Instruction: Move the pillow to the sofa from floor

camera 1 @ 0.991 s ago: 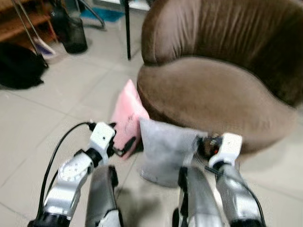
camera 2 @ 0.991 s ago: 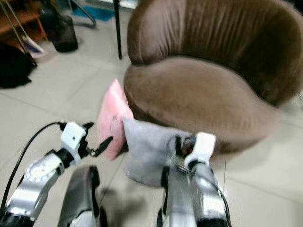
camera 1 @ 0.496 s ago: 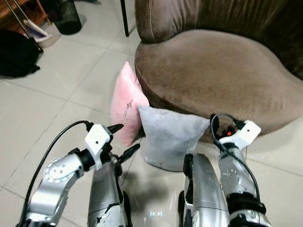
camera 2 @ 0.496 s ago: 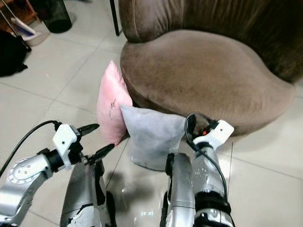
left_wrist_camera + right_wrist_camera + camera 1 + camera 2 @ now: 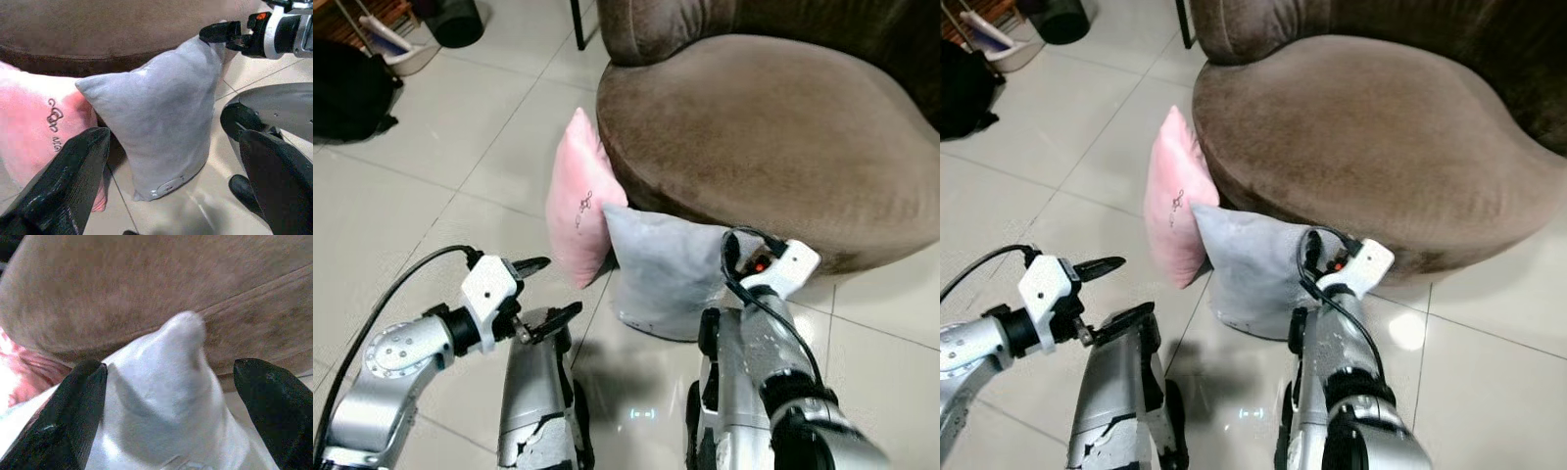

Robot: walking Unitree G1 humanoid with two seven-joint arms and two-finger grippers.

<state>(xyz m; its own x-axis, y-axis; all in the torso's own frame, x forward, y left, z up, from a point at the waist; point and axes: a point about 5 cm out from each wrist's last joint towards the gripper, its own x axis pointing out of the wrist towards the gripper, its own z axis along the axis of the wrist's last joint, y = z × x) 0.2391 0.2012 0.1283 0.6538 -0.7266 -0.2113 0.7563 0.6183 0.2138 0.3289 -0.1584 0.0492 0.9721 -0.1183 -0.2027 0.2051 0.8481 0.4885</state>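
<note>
Right tool (image 5: pixel 171 396): we see its fingers spread wide around the grey pillow (image 5: pixel 668 279) corner, centre frame.
Left tool (image 5: pixel 540 290): wide, lower left, holding nothing.
Sofa (image 5: pixel 773 127): upper right.

Two pillows (image 5: pixel 661 279) on floor (image 5: pixel 440 166) before sofa (image 5: pixel 773 127).

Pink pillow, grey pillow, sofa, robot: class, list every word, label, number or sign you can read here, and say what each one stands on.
Pink pillow: a small dark embroidered mark, curly shapes, too small and blurred to read as letters.
Grey pillow: no text; a small pale tag near its lower edge, unreadable.
Brown sofa: no writing.
Left hand and right hand: no readable label.
</note>
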